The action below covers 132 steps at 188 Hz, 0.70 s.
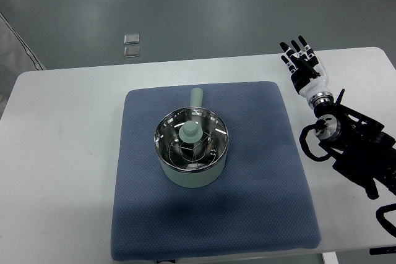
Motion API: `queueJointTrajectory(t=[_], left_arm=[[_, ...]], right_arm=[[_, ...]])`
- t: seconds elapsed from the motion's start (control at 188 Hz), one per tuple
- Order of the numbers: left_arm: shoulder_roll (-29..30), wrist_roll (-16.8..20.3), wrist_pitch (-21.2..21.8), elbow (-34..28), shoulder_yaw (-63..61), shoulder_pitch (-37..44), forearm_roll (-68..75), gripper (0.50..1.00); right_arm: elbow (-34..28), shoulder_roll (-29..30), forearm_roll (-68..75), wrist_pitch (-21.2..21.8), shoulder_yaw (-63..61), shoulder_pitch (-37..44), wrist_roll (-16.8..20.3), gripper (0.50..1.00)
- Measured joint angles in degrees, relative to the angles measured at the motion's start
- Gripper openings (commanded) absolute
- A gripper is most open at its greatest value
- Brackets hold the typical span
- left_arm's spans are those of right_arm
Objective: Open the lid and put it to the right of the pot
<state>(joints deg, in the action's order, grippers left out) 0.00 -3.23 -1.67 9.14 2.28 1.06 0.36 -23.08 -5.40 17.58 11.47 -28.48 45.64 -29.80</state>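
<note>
Blue mat [260, 171] on white table [62, 153]; two clear squares [131, 44] on floor.

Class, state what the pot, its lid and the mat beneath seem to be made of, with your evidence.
Pot: pale green, matte coating, perhaps enamelled metal.
Lid: looks like clear glass with a shiny metal rim; the inside shows through.
Mat: blue woven fabric, dotted texture.

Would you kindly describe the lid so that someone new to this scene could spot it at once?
On the white table lies a blue mat, and near its middle stands a pale green pot with a straight handle pointing away. The lid sits on top of the pot: shiny and see-through, with a pale green knob at its centre.
</note>
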Motion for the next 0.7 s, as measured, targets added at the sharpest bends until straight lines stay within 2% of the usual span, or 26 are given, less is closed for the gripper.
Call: queueJointTrajectory(t=[0.702], left_arm=[[0.0, 0.0, 0.5, -0.2, 0.2, -0.1, -0.1, 1.000]], right_arm=[[0.1, 0.0, 0.0, -1.2, -0.1, 0.4, -0.5, 0.930]])
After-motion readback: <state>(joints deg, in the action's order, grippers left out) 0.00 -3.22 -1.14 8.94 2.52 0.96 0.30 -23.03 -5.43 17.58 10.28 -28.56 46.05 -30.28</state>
